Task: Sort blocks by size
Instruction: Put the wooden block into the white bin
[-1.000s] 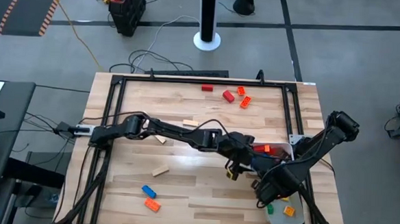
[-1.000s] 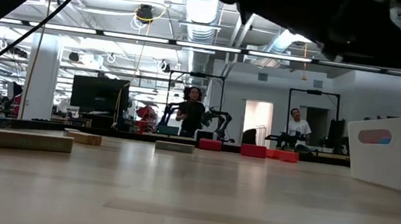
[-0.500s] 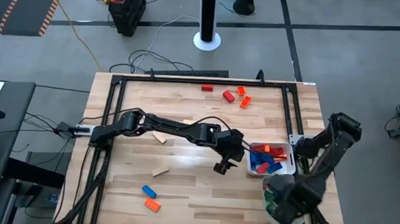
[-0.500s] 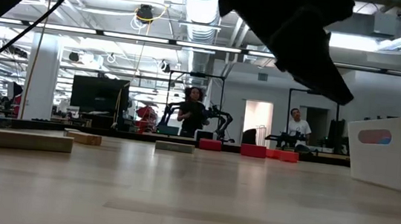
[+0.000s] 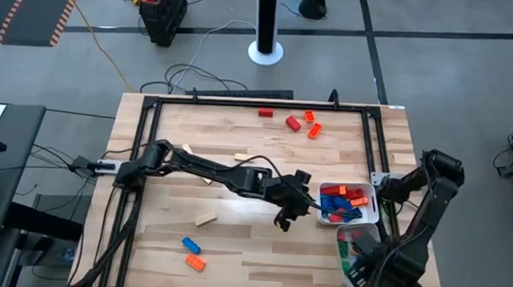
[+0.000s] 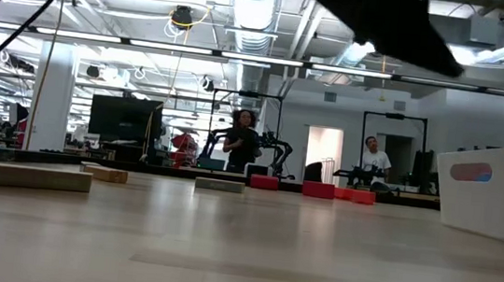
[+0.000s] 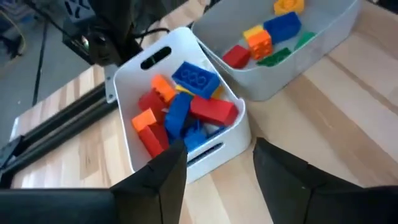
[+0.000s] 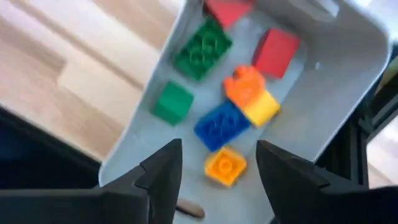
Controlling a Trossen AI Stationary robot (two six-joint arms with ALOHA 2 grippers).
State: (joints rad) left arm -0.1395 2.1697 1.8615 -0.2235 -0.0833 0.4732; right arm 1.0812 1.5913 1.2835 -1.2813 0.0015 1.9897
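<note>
High view, listed left to right.

- Loose blocks at the near-left of the table (image 5: 172,245): blue block (image 5: 190,245) and orange block (image 5: 196,262), unsorted.
- Tan blocks: one at mid-table (image 5: 205,218), another partly under my left arm (image 5: 242,158).
- Far-edge cluster: red block (image 5: 265,112), a second red block (image 5: 293,123) and two orange ones (image 5: 313,125), unsorted.
- Left gripper (image 5: 290,214): just beside the upper tray (image 7: 186,38); fingers parted, holding nothing.
- Upper tray: mostly oblong red, blue and orange blocks (image 7: 186,115).
- Lower tray (image 8: 348,74): smaller green, red, blue, yellow and orange blocks (image 8: 217,127).
- Right gripper (image 8: 214,186): hovering over the lower tray; fingers parted, empty.

Progress, by my judgement: well past half. Most blocks sit in the two trays; about nine lie loose on the table.

Hard to make out: my right arm covers much of the lower tray from above. Low view shows only one tray wall (image 6: 500,191), tan and red blocks far off, and people in the room beyond. Exact counts in either tray cannot be told.
</note>
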